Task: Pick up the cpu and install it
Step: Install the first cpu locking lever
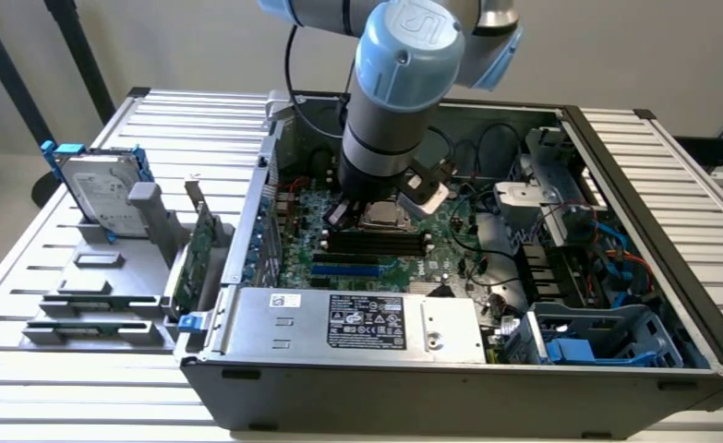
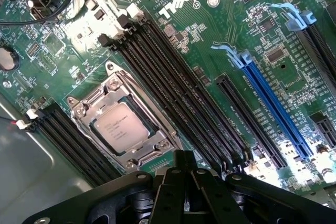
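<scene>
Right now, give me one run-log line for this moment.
pincer: shut, empty | small square silver-topped cpu: seated in motherboard socket | arm: above open computer case

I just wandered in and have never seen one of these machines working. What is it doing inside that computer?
A robot arm is reaching down into an open computer case, over the green main board. Its tool is shut and holds nothing that I can see. The cpu, a small silver square chip, already sits in its socket, inside a metal frame, between rows of black memory slots. The tool hangs above the board close to the chip, not touching it.
</scene>
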Robot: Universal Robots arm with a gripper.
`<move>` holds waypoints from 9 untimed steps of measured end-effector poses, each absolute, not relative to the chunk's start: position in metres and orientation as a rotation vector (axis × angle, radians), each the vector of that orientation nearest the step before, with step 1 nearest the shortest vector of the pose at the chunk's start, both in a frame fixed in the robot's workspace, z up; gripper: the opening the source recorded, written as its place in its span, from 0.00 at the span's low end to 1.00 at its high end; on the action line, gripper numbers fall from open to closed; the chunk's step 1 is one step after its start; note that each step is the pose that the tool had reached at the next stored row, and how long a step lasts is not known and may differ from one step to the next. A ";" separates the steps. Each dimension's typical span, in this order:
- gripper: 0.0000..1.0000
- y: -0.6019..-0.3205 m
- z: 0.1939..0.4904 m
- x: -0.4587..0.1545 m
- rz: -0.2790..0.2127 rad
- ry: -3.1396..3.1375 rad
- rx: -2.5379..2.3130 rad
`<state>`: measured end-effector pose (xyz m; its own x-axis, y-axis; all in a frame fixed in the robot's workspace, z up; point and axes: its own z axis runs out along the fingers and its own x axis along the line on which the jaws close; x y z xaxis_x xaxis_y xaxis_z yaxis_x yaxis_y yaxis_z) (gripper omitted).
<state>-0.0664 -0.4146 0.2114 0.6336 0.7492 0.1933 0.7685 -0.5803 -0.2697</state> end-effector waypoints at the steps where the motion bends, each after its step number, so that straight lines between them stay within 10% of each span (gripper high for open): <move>1: 0.11 -0.414 0.211 -0.066 -0.084 -1.217 -2.530; 9: 0.11 -0.413 0.207 -0.068 -0.089 -1.220 -2.524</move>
